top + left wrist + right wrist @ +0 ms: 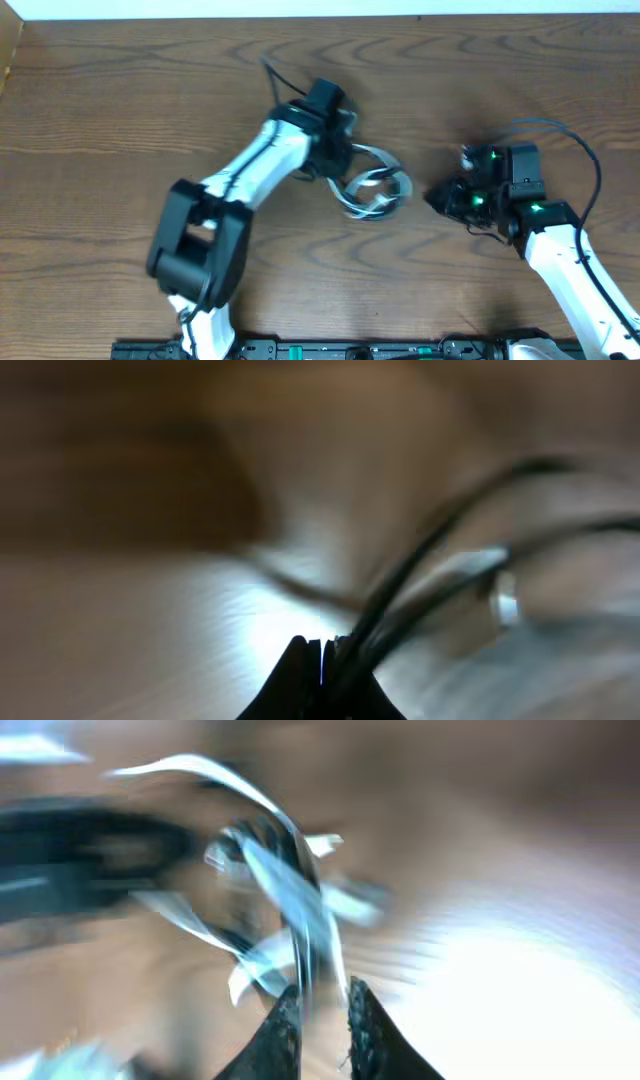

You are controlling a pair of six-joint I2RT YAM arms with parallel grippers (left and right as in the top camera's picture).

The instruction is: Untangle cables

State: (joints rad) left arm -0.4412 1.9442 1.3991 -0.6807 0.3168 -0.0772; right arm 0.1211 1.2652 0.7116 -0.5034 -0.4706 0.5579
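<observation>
Left gripper [318,645] clamped shut, thin black cable [385,610] apparently pinched at its tips. Short white cable [372,208] coiled, hanging from it above brown wooden table [120,100], black strands mixed in. Right gripper [322,990] near coil, jaws almost together; grip unclear, too blurred.

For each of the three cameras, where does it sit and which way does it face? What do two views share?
Overhead: above the table, facing straight down; left arm, right arm, white cable and black cable show.
Left wrist: on the left arm, facing along the left claw, shut on the black cable, low over the table.
Right wrist: on the right arm, facing past the right claw at the white cable; blurred.
Shared: overhead and right wrist both show the white cable.
</observation>
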